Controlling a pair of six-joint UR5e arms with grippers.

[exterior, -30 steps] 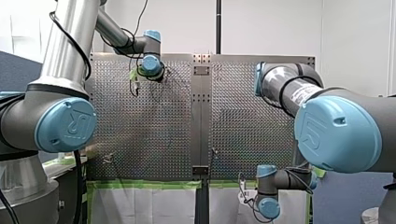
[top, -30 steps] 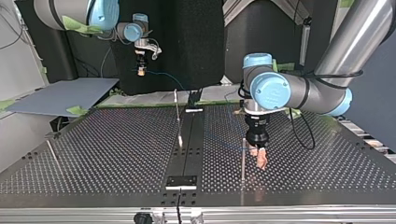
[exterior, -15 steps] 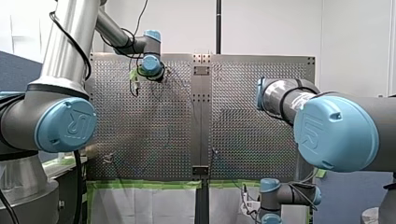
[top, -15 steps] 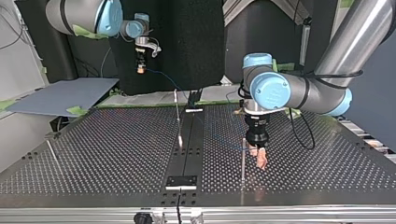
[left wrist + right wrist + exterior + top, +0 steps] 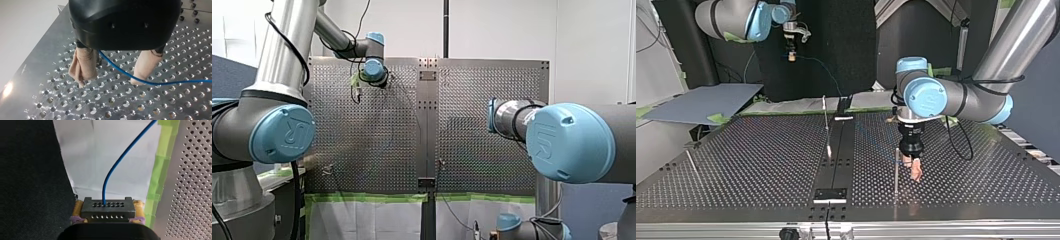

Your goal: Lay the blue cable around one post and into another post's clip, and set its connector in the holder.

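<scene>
So, table (image 5: 746,160): perforated plate, and nothing on it has shifted since a second ago.
Right arm (image 5: 731,17): the only mover. It's swung further back in the top view, and its wrist has sunk to the front view's bottom edge.
Left arm (image 5: 936,97): hasn't budged, parked low over the plate just beside a thin post (image 5: 896,170).
Left gripper (image 5: 108,82): beige-wrapped fingers spread wide, tips down at the plate, clamping nothing.
Right gripper (image 5: 108,203): yellow pads closed tight on the connector's two sides, off the table beyond its edge.
Connector (image 5: 108,212): dark block with rows of holes, up in the air in that grip.
Blue cable (image 5: 120,71): comes out of the connector. Over at the left gripper it runs loose between the fingers and crosses in front of one pad.
</scene>
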